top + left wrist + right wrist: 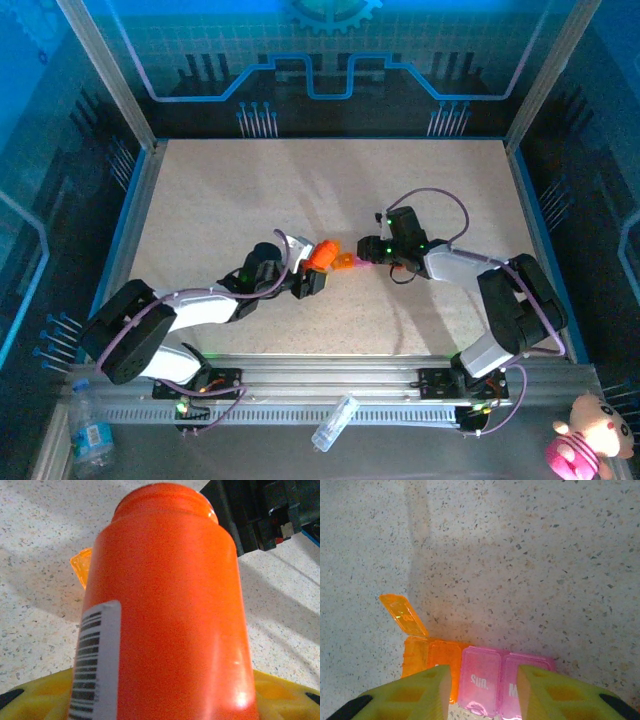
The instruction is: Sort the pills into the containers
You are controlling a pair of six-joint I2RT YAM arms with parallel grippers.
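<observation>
My left gripper (312,270) is shut on a tall orange bottle (320,254) with a barcode label (95,660). The bottle is tilted, its top toward the containers (348,262). In the left wrist view its yellow fingers (35,695) flank the bottle (170,605). The containers (480,677) are a strip of orange and pink compartments lying on the table, the end orange lid (403,615) standing open. My right gripper (481,692) is open just above the strip, the pink "Sun." compartment between its fingers. No pills can be seen.
The right arm's black wrist (250,510) is close behind the bottle's top. A clear small bottle (335,422) lies on the near rail, a water bottle (90,437) at the near left and a plush toy (590,438) at the near right. Frame walls (135,200) border the speckled table.
</observation>
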